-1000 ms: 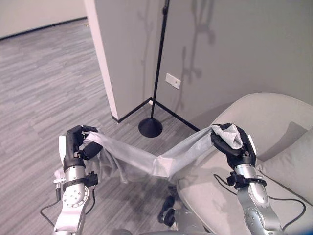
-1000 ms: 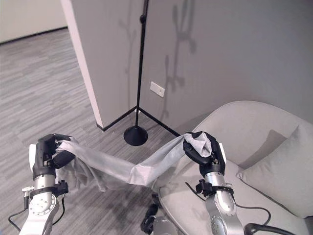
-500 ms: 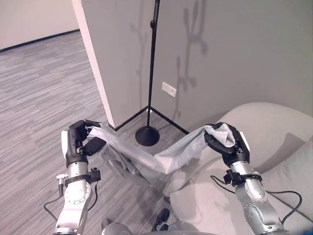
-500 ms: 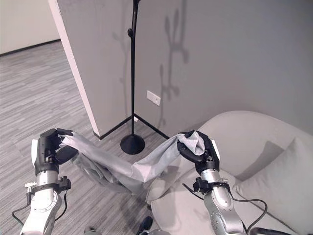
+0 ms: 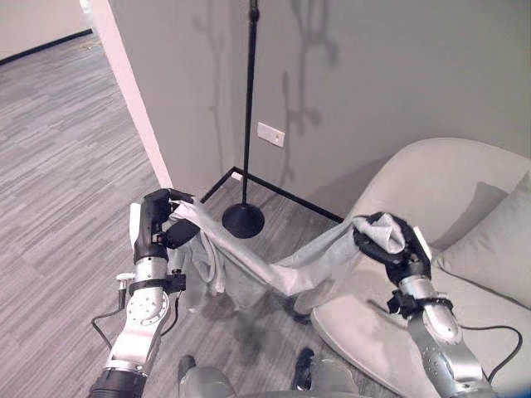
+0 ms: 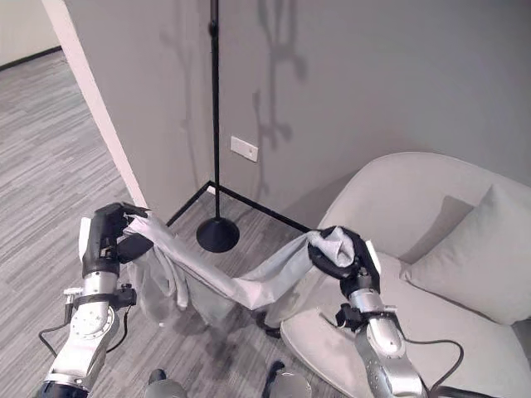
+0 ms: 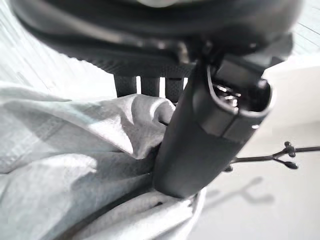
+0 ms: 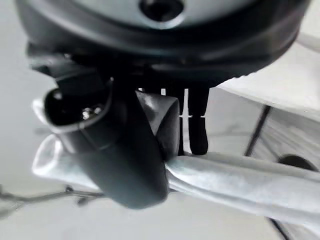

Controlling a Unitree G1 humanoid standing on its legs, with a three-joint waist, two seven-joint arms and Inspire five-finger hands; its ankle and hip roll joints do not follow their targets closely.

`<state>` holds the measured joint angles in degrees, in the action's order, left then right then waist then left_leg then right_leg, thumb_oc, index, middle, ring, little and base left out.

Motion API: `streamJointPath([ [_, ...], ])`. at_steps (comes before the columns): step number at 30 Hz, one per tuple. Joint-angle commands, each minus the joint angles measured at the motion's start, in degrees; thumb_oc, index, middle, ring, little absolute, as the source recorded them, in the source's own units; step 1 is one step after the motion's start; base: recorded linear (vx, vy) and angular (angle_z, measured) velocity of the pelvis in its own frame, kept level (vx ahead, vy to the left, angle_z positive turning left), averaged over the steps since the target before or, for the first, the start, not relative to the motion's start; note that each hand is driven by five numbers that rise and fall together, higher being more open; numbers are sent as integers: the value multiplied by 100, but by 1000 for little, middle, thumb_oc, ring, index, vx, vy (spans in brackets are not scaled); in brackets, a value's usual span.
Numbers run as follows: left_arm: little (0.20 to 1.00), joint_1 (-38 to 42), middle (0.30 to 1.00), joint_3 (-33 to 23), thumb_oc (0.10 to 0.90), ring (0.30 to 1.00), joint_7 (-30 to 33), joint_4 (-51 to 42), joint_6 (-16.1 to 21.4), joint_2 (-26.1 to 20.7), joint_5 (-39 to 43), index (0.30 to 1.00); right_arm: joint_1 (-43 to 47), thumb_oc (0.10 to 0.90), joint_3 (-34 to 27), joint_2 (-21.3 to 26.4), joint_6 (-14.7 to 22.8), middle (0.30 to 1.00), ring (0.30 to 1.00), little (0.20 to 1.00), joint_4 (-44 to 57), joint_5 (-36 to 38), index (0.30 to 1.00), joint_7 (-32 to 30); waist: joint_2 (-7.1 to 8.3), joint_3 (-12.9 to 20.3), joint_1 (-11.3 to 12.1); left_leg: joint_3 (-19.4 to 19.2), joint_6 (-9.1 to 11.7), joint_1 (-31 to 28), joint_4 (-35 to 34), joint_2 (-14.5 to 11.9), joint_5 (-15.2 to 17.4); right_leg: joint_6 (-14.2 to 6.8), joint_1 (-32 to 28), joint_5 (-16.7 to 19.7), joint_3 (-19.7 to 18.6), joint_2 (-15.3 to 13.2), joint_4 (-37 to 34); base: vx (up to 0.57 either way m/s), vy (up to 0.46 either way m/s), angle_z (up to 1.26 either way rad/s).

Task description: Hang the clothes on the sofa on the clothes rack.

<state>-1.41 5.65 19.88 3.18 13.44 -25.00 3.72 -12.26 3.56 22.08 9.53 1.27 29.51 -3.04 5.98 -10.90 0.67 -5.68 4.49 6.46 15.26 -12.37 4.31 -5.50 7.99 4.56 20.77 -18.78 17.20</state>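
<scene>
A light grey garment (image 5: 274, 269) hangs stretched in the air between my two hands, sagging in the middle with folds drooping below my left hand. My left hand (image 5: 156, 224) is shut on one end of it, over the floor; its thumb (image 7: 200, 135) presses the cloth (image 7: 75, 150) against the fingers. My right hand (image 5: 390, 242) is shut on the other end, above the front edge of the pale grey sofa (image 5: 465, 191); bunched cloth (image 8: 235, 177) runs out under its thumb (image 8: 120, 150). The black clothes rack (image 5: 247, 116) stands on its round base (image 5: 243, 220) by the wall, beyond the garment.
A grey cushion (image 5: 498, 240) leans at the sofa's right side. A grey wall (image 5: 373, 83) with a white socket plate (image 5: 270, 134) stands behind the rack, and a wall corner (image 5: 133, 108) juts out at the left. Grey plank floor (image 5: 58, 182) extends to the left.
The whole picture has shifted, so the camera moved; the rack and wall now look nearer. Both hands keep their hold on the garment, still stretched between them.
</scene>
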Motion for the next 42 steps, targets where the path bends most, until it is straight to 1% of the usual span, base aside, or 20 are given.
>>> streamJointPath([
  [1, 300, 62, 300, -538, 400, 300, 275, -1082, 632, -483, -365, 300, 774, 400, 106, 98, 369, 300, 300, 300, 426, -373, 300, 33, 18, 528, 60, -323, -158, -326, -1105, 113, -357, -488, -934, 42, 27, -597, 614, 123, 652, -15],
  [3, 300, -141, 300, -723, 400, 300, 337, -1169, 578, -472, -359, 300, 859, 400, 224, 71, 332, 300, 300, 300, 469, -509, 300, -2, -9, 499, 151, -728, -409, -748, -1350, 441, -208, -464, -844, 92, 632, -1004, 1325, 204, 606, -60],
  [4, 300, -271, 300, -812, 400, 300, 363, -1156, 550, -443, -310, 300, 847, 400, 210, 57, 328, 300, 300, 300, 540, -508, 300, -8, -3, 516, 130, -801, -446, -1025, -1511, 574, -63, -619, -834, 92, 838, -1067, 1647, 335, 716, -66],
  [8, 300, -794, 300, -991, 400, 300, 242, -1299, 592, -318, -212, 300, 598, 400, 140, 128, 282, 300, 300, 300, 706, -412, 300, 190, 49, 396, 75, -945, -642, -1558, -1772, 950, 76, -765, -496, 193, 1289, -442, 1493, 166, 353, -32],
  [12, 300, -787, 300, -997, 400, 300, 231, -1284, 586, -220, -250, 300, 576, 400, 71, 195, 298, 300, 300, 300, 679, -412, 300, 178, 15, 389, 54, -927, -602, -1672, -1849, 986, 90, -786, -384, 302, 1590, -262, 982, 83, 134, -12],
  [17, 300, -559, 300, -748, 400, 300, 79, -1156, 569, -207, -283, 300, 493, 400, -77, 228, 382, 300, 300, 300, 805, -310, 300, 162, 29, 372, -156, -787, -479, -1736, -1910, 918, 126, -682, 11, 233, 1042, 261, -9, 110, 15, 9],
  [23, 300, -305, 300, -554, 400, 300, -111, -1226, 545, -239, -273, 300, 572, 400, 19, 121, 364, 300, 300, 300, 861, -379, 300, 145, -8, 418, -255, -803, -399, -1994, -1909, 909, 377, -647, 263, 361, 970, 300, -733, 226, 5, 13],
  [26, 300, -202, 300, -515, 400, 300, -86, -1197, 538, -212, -326, 300, 598, 400, 48, 94, 368, 300, 300, 300, 872, -462, 300, 90, 82, 559, -215, -885, -367, -2197, -1655, 978, 856, -540, -149, 161, 1131, 526, -1271, 399, -13, 4],
  [27, 300, -153, 300, -476, 400, 300, 17, -1093, 546, -147, -310, 300, 606, 400, 47, 46, 371, 300, 300, 300, 753, -488, 300, 11, 56, 679, -320, -891, -324, -2347, -1449, 964, 1043, -468, -156, 71, 943, 691, -1112, 466, 6, -7],
  [29, 300, -127, 300, -468, 400, 300, 43, -1030, 549, -127, -313, 300, 615, 400, 48, 42, 373, 300, 300, 300, 720, -461, 300, -21, 30, 737, -330, -903, -261, -2357, -1278, 895, 1099, -398, -222, -53, 952, 826, -1169, 324, -33, 9],
  [31, 300, 3, 300, -439, 400, 300, 156, -955, 553, -136, -390, 300, 783, 400, 56, 131, 428, 300, 300, 300, 578, -423, 300, -88, -83, 841, -318, -959, 26, -2089, -372, 618, 812, -188, -460, -208, 1057, 1078, -1394, 312, -159, 3],
  [32, 300, 112, 300, -520, 400, 300, 308, -994, 597, -257, -437, 300, 853, 400, 28, 269, 493, 300, 300, 300, 552, -454, 300, -153, -46, 771, -253, -1028, 421, -1442, 984, 236, 82, 24, -723, -327, 1033, 1230, -1566, 205, -188, -12],
  [33, 300, 119, 300, -519, 400, 300, 313, -994, 599, -261, -438, 300, 862, 400, 26, 266, 496, 300, 300, 300, 548, -454, 300, -156, -53, 770, -254, -1002, 456, -1366, 1099, 188, 102, 58, -714, -329, 1040, 1268, -1589, 224, -242, -8],
  [34, 300, 143, 300, -663, 400, 300, 543, -1011, 631, -363, -569, 300, 976, 400, -5, 466, 519, 300, 300, 300, 437, -692, 300, -313, 78, 660, -92, -1087, 630, -867, 2122, -135, -455, 262, -1016, -509, 1084, 1332, -1788, 121, -168, -18],
  [35, 300, 174, 300, -752, 400, 300, 669, -1035, 634, -380, -654, 300, 1036, 400, -28, 525, 518, 300, 300, 300, 406, -829, 300, -384, 122, 608, -88, -1239, 615, -682, 2391, -471, -492, 337, -1120, -576, 1129, 1385, -1865, 196, -159, -43],
  [36, 300, 156, 300, -859, 400, 300, 748, -1069, 626, -387, -751, 300, 1083, 400, -65, 596, 529, 300, 300, 300, 406, -977, 300, -460, 151, 562, -65, -1469, 562, -622, 2455, -781, -451, 363, -1216, -628, 1126, 1423, -1916, 95, -60, -47],
  [38, 300, 158, 300, -979, 400, 300, 813, -1082, 620, -436, -906, 300, 1122, 400, -171, 691, 550, 300, 300, 300, 422, -1111, 300, -528, 196, 549, -33, -1637, 484, -514, 2319, -984, -344, 349, -1322, -664, 1121, 1399, -1964, 163, 73, -22],
  [39, 300, 192, 300, -1206, 400, 300, 965, -1149, 620, -572, -1266, 300, 1235, 400, -455, 862, 624, 300, 300, 300, 443, -1383, 300, -742, 183, 544, 55, -1697, 324, -222, 1640, -984, 30, 253, -1483, -657, 969, 1340, -2123, 200, 158, -9],
  [40, 300, 201, 300, -1204, 400, 300, 977, -1159, 615, -557, -1289, 300, 1248, 400, -459, 865, 626, 300, 300, 300, 441, -1400, 300, -756, 192, 544, 57, -1721, 298, -246, 1578, -943, 27, 237, -1479, -636, 967, 1315, -2137, 225, 352, -22],
  [42, 300, 383, 300, -1730, 400, 300, 1447, -1108, 506, -852, -1670, 300, 1609, 400, -878, 1079, 592, 300, 300, 300, 252, -1915, 300, -1366, -1, 602, 211, -1183, 363, 178, 28, -489, -257, 128, -1600, -797, 630, 1309, -2200, 175, 320, -26],
])
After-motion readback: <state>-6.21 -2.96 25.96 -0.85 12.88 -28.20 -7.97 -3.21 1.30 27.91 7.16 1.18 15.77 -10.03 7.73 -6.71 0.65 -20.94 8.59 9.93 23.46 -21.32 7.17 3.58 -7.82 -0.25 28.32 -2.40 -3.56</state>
